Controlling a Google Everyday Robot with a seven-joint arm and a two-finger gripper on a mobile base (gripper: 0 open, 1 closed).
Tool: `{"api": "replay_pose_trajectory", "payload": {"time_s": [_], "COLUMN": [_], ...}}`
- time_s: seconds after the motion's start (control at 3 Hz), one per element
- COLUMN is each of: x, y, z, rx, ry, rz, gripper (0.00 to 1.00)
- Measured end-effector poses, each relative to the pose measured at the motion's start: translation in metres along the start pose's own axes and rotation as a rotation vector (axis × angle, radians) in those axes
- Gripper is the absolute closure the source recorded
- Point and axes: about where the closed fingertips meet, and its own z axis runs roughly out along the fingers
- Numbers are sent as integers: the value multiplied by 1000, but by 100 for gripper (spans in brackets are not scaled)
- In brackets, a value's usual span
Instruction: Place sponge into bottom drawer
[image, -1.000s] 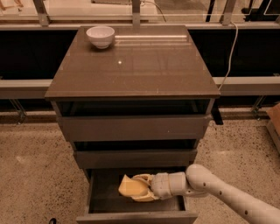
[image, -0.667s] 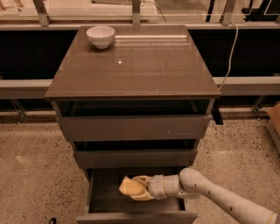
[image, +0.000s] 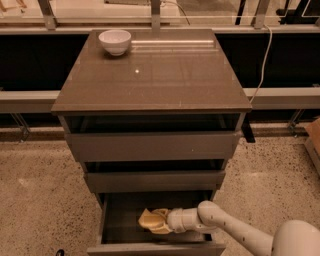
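We see our gripper (image: 161, 223) inside the open bottom drawer (image: 125, 248), near its front edge, fingers pinched narrowly around the yellow sponge (image: 149, 220).

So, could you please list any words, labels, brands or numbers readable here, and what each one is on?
None: no readable text shows on the cabinet, white bowl, bottom drawer or sponge.
The gripper sits inside the open bottom drawer, holding the sponge.

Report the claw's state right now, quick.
Claw: closed on the sponge, low inside the open bottom drawer.
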Motion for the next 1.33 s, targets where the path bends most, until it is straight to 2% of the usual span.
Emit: {"api": "replay_pose_trajectory", "payload": {"time_s": [0.33,0.67,1.0,1.33], "x": [21,51,64,63], "y": [-5,-19,-28,-27], "z": [11,31,40,40], "rx": [-6,11,19,17], "ry": [-5,-29,-36,-37], "rz": [23,14,-4,-2], "gripper": [73,42,19,0]}}
